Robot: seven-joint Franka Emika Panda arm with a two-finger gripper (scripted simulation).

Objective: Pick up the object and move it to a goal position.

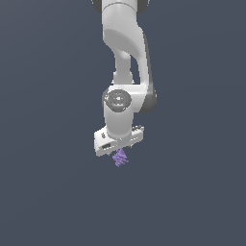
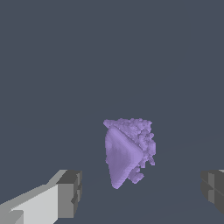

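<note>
Background surface (image 1: pixel 43 192): a plain, uniform dark slate-blue ground that fills the exterior view from the exterior view's left to the exterior view's right, without texture, edge or marking. The same surface (image 2: pixel 52 65) fills the wrist view in an even grey-blue tone. A faint, slightly lighter diagonal gradation crosses part of it. No separate non-task item can be made out on it.

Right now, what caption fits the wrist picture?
Open jaws either side of the purple jagged object, not touching it.

Plain, uniform dark slate-blue backdrop (image 1: pixel 43 192)
</note>
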